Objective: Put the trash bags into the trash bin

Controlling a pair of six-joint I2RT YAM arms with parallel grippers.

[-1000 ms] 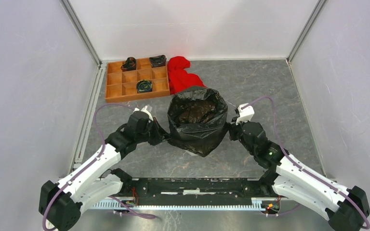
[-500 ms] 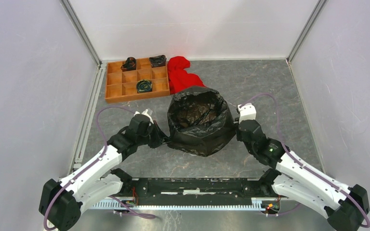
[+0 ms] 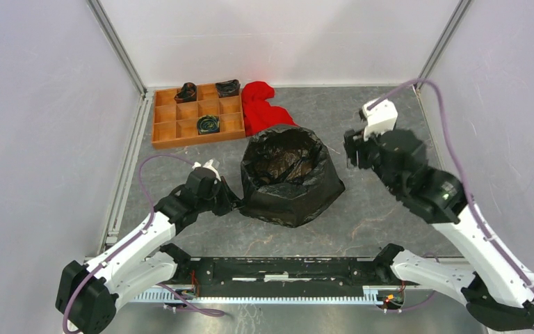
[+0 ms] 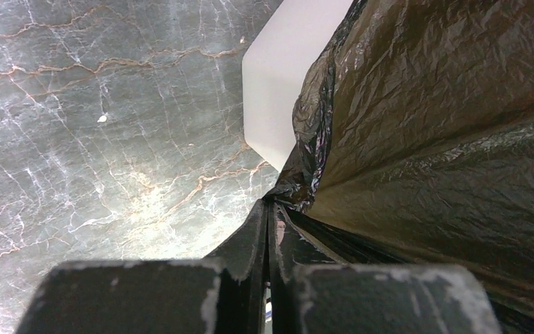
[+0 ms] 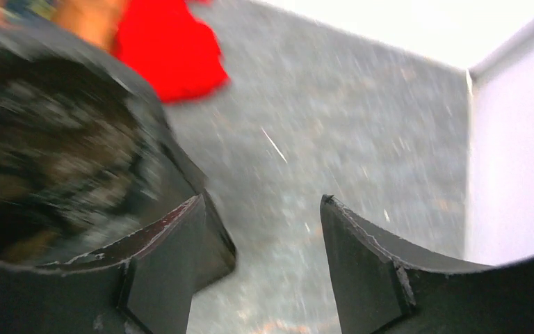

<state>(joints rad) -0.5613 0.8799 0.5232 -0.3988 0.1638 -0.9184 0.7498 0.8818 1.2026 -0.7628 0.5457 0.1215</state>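
The black trash bag [image 3: 288,174] lies draped over the trash bin in mid-table, its mouth open upward. It hides the bin from above. In the left wrist view a white wall of the trash bin [image 4: 281,83] shows beside the bag's wrinkled film [image 4: 445,139]. My left gripper [image 3: 231,202] is low at the bag's left side, shut on a pinch of the film [image 4: 270,205]. My right gripper [image 3: 351,149] is raised to the bag's right, apart from it, open and empty [image 5: 261,202]. The blurred bag [image 5: 55,139] lies to its left.
A brown wooden compartment tray [image 3: 163,125] stands at the back left, with small dark rolls [image 3: 208,124] in some cells. A red cloth heap [image 3: 264,108] lies just behind the bag. White walls close in the left, back and right sides.
My right gripper opened, let go of the bag's right edge, and rose away to the back right. That side of the bag slumped down. The left gripper kept its grip.
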